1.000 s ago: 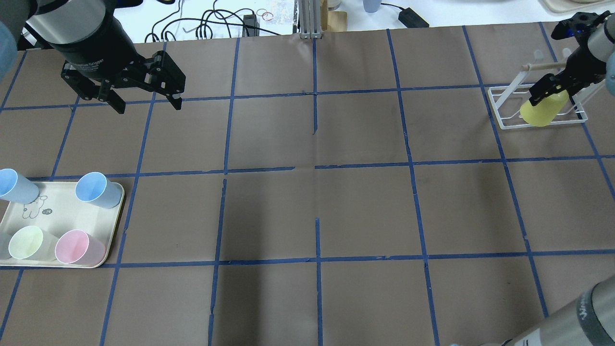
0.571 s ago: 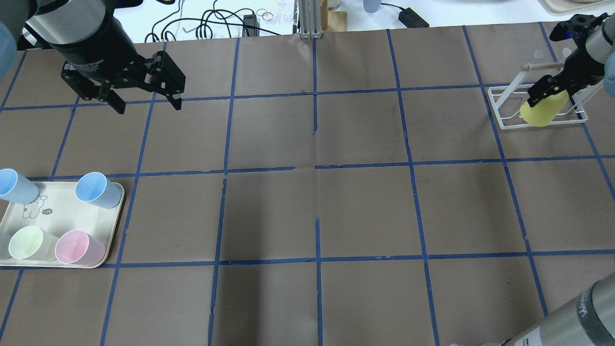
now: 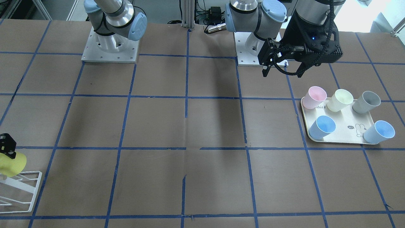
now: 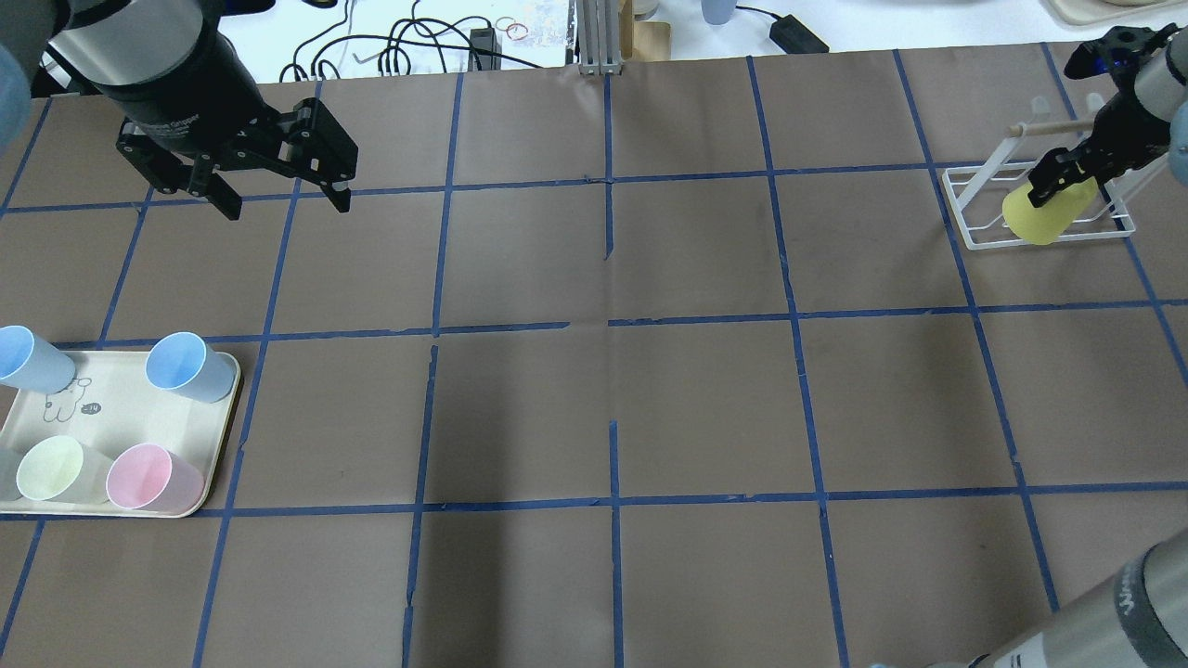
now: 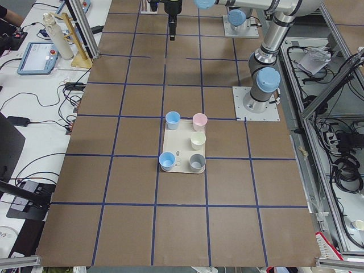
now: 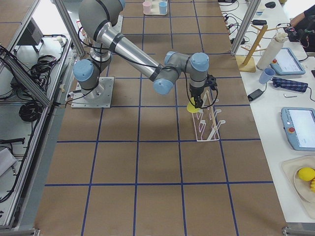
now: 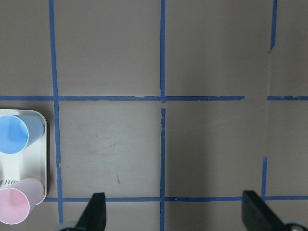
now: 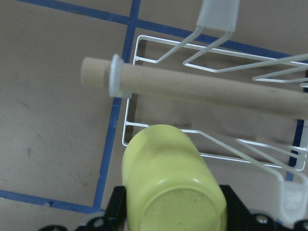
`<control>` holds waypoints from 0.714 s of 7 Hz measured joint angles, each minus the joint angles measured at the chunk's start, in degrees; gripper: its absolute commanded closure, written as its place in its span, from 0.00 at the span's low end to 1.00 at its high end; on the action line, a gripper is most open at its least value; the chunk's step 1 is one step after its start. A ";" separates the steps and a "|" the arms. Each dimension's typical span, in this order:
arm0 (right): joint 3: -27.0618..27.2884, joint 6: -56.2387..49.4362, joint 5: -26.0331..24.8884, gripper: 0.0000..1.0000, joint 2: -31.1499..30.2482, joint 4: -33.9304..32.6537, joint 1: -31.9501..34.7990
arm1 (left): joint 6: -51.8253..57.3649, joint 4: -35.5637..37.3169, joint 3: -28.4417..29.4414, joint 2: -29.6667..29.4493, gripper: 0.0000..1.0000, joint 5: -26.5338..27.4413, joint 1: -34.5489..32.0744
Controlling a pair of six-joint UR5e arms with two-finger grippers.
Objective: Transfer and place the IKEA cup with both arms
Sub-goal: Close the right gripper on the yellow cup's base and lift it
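The bright yellow IKEA cup (image 4: 1038, 219) is at the white wire rack (image 4: 970, 211) at the table's far right. It is tilted, with its base toward the wrist camera (image 8: 168, 192). My right gripper (image 4: 1058, 188) is shut on the IKEA cup, one black finger on each side of it. The cup also shows at the left edge of the front view (image 3: 11, 164) and in the right side view (image 6: 193, 107). My left gripper (image 4: 286, 204) is open and empty, hovering over the far left of the table (image 7: 175, 214).
A cream tray (image 4: 121, 408) at the near left holds two blue cups, a pink cup (image 4: 148, 478), a pale cream cup (image 4: 51, 468) and a grey cup (image 3: 367, 102). The rack has a wooden dowel (image 8: 216, 89) across its top. Cables lie beyond the far edge.
My right gripper has closed on the yellow cup at the rack. The left arm has not moved.
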 measured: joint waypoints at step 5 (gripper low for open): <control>-0.34 -0.08 -2.71 0.93 -5.25 0.88 0.00 | -0.08 0.00 0.25 -0.04 0.00 -0.06 0.00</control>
